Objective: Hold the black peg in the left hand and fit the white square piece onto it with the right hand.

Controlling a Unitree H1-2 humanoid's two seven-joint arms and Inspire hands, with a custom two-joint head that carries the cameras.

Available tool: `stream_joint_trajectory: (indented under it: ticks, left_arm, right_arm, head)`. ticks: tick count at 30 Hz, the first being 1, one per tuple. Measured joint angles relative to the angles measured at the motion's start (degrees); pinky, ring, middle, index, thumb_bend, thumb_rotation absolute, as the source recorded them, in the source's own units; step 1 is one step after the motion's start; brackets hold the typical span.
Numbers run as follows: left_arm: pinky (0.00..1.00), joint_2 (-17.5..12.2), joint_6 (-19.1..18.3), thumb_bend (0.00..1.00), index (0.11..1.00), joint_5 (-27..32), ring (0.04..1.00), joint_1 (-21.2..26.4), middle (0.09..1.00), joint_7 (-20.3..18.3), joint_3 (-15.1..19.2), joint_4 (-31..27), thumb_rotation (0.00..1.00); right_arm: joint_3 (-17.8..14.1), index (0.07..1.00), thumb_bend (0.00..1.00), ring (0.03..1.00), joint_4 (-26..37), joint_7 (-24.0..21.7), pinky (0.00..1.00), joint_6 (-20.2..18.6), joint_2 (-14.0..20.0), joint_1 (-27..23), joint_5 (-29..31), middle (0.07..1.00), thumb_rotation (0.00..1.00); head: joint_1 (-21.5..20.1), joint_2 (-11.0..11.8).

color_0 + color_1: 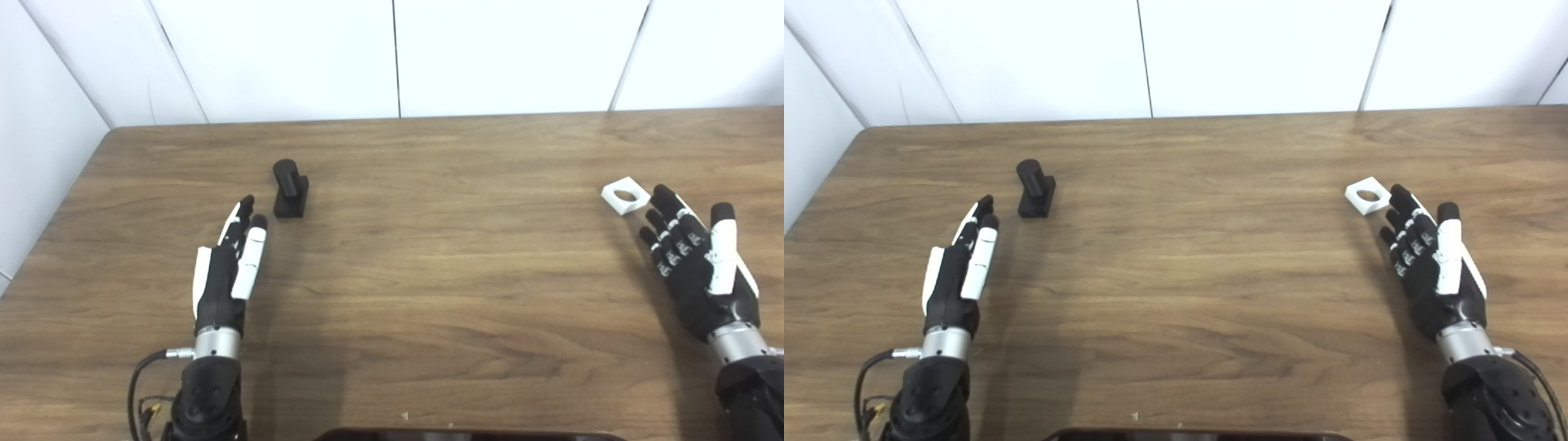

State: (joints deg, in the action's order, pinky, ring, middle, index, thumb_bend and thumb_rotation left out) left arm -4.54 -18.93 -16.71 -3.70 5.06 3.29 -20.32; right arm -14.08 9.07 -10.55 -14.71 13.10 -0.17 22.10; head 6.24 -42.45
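The black peg (290, 188), a round post on a flat block base, stands on the wooden table (429, 257) left of centre. My left hand (229, 263) lies just below and left of it, fingers straight and apart from the peg, holding nothing. The white square piece (625, 195) with a round hole rests flat on the table at the right. My right hand (698, 263) is open with fingers spread, its fingertips just right of and below the piece, seemingly not touching it.
White wall panels (392, 55) close off the table's back and left side. A dark object's edge (465, 435) shows at the bottom centre. A cable (138, 380) loops beside my left wrist.
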Motion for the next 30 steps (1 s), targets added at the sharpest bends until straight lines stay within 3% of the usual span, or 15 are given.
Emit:
stream_joint_trajectory:
  ticks: [2,7,14,19,30]
  left_arm:
    - [0.94,-0.13,-2.08,0.6,0.922,-3.6,0.968,1.35,0.967,0.17,-0.59,-0.46,0.86]
    - [0.97,-0.84,-7.53,0.6,0.924,-12.45,0.999,3.08,0.975,-0.76,-2.74,-1.47,0.7]
    - [0.9,-0.9,-8.1,0.71,0.888,-23.27,1.0,5.55,0.955,-1.38,-4.63,-0.6,0.6]
    - [0.89,-1.19,-8.17,0.73,0.874,-29.82,0.992,7.98,0.95,-2.72,-5.41,2.57,0.56]
    - [0.9,-3.38,-8.15,0.73,0.859,-34.74,0.97,11.3,0.938,-3.32,-6.68,8.92,0.55]
  right_arm:
    - [0.11,0.922,0.63,1.0,-0.3,-0.07,1.0,0.28,0.0,-0.03,-0.02,0.997,1.0]
    - [0.42,0.913,0.65,1.0,-1.01,0.16,1.0,1.49,-0.26,-0.21,-0.45,0.996,1.0]
    - [0.78,0.915,0.66,1.0,-1.32,0.66,1.0,2.3,-0.63,-0.31,-1.17,0.998,1.0]
    - [0.97,0.92,0.65,1.0,-1.53,0.58,1.0,2.8,-0.58,-0.3,-1.19,1.0,1.0]
    - [1.59,0.908,0.65,1.0,-1.85,0.37,1.0,4.52,-0.57,0.06,-2.14,0.998,1.0]
  head:
    - [0.18,0.79]
    - [0.18,1.32]
    - [0.09,2.55]
    - [-0.09,3.25]
    - [-0.35,4.04]
